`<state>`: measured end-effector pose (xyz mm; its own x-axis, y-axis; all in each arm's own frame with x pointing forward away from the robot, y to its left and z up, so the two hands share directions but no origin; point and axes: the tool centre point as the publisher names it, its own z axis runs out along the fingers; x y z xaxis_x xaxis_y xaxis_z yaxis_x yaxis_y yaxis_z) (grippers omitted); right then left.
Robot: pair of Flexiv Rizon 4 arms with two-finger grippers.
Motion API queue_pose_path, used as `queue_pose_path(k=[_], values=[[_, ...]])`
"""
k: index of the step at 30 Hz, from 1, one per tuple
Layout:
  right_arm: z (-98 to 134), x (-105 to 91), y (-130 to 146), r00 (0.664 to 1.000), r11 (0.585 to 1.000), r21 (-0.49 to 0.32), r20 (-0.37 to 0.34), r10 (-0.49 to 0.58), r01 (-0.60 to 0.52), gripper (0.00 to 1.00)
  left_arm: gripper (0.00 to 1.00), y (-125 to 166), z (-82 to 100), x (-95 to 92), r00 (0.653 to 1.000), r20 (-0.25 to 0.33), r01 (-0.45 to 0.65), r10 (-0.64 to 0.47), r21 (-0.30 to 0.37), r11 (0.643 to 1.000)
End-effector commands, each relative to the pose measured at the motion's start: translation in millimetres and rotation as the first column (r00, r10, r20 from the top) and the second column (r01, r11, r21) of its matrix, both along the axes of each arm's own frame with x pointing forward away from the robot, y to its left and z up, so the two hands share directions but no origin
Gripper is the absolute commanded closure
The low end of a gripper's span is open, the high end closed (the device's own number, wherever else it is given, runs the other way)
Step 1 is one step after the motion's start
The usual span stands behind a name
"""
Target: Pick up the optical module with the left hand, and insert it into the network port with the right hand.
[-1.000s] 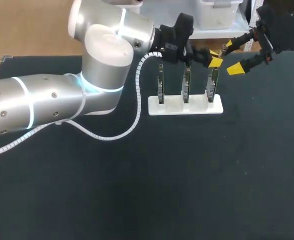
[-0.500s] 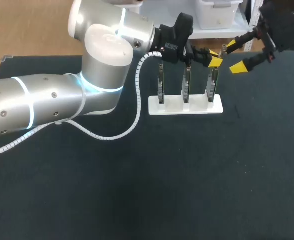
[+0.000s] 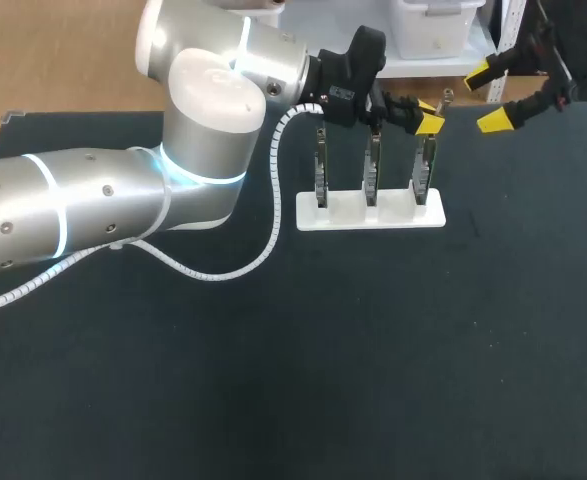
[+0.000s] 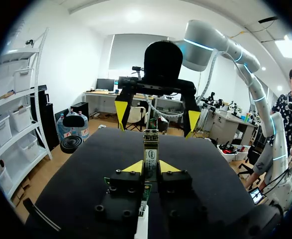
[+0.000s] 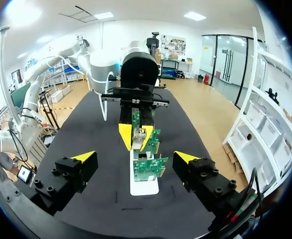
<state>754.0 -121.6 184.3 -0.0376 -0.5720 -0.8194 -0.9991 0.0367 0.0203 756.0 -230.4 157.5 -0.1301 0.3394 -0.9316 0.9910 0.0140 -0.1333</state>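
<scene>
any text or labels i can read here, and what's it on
Nothing reads clearly.
Label on the module held in the left end effector: print too small to read.
Sticker on the left arm: too blurred to read.
Circuit boards: no readable marks.

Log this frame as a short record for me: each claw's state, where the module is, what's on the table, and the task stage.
left claw: shut on the optical module, just above the rack's board nearest the right arm
right claw: open, empty, apart from the rack
white rack: on the black table, three circuit boards upright in it
stage: module picked up; not yet handed over or inserted
</scene>
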Motion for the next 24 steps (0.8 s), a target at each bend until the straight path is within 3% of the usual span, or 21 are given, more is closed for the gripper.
queue_pose_path(k=[1, 8, 24], values=[[8, 4.5, 8, 1.000, 1.000, -0.004, 0.016, 0.001, -0.001, 0.00, 1.00, 0, 0.7, 0.5, 1.000, -0.001, 0.001, -0.001, 0.003, 1.000], [14, 8.4, 18, 0.999, 1.000, 0.004, 0.036, 0.002, -0.002, 0.00, 1.00, 0, 0.7, 0.5, 1.000, -0.001, 0.001, -0.001, 0.003, 1.000], [12, 4.8, 30, 1.000, 1.000, 0.013, -0.013, -0.002, 0.002, 0.00, 1.00, 0, 0.7, 0.5, 1.000, -0.001, 0.001, -0.001, 0.003, 1.000]])
